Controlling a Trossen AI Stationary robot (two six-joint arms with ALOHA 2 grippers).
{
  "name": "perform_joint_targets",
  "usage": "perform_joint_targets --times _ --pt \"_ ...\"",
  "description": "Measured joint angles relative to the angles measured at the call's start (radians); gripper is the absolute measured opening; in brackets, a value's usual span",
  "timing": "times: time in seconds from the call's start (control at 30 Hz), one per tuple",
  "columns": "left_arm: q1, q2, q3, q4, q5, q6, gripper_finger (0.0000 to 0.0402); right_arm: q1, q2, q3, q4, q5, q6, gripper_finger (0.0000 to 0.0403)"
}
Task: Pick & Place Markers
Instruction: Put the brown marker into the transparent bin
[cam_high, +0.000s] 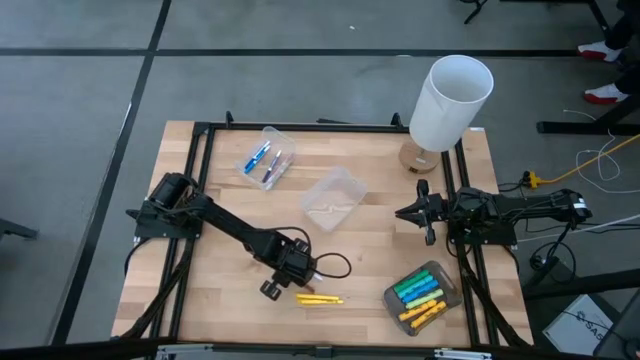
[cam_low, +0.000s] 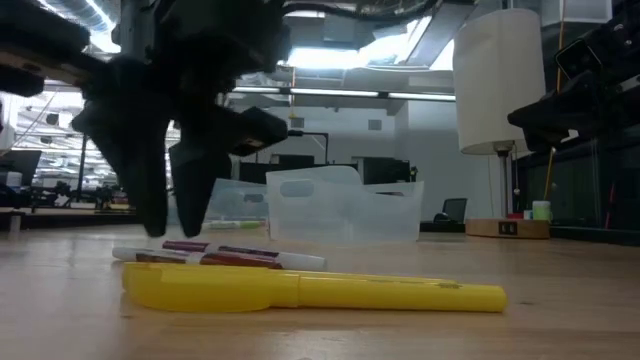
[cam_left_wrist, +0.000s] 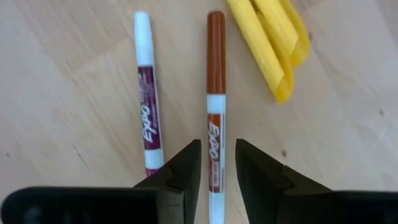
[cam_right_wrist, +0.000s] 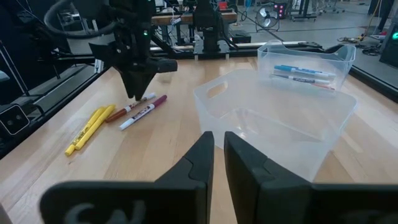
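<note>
Two thin markers lie side by side on the wooden table: a brown-capped one (cam_left_wrist: 216, 93) and a maroon-labelled one (cam_left_wrist: 148, 99). Two yellow markers (cam_left_wrist: 273, 43) lie just in front of them. My left gripper (cam_left_wrist: 217, 152) points steeply down over the brown marker's white barrel end. It is open, with a finger on either side and a sliver of table showing between each finger and the marker. In the low view its fingertips (cam_low: 170, 225) hang just above the markers (cam_low: 220, 256). My right gripper (cam_high: 412, 213) waits at the table's right side, level, fingers nearly together and holding nothing.
A clear tub (cam_high: 266, 158) with blue-capped markers stands at the far left. A second clear tub (cam_high: 333, 197), without markers, stands mid-table. A tub (cam_high: 422, 295) of green, blue and yellow markers sits near the front right. A white lamp (cam_high: 450, 100) stands at the far right corner.
</note>
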Motion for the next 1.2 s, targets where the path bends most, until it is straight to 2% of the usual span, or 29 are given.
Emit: perform_joint_targets --times 0.3,0.77,0.87,1.2 --pt "-0.001 0.003 0.062 -0.03 0.002 -0.033 0.0091 0.0 0.0 0.0 0.0 0.0 0.0 0.004" --pt "-0.03 0.1 0.184 -0.121 -0.024 -0.047 0.0092 0.0 0.0 0.0 0.0 0.0 0.0 0.004" --pt "-0.032 0.115 0.209 -0.141 -0.051 -0.056 0.0098 0.0 0.0 0.0 0.0 0.0 0.0 0.004" --pt "-0.032 0.122 0.222 -0.144 -0.05 -0.123 0.014 0.0 0.0 0.0 0.0 0.0 0.0 0.004"
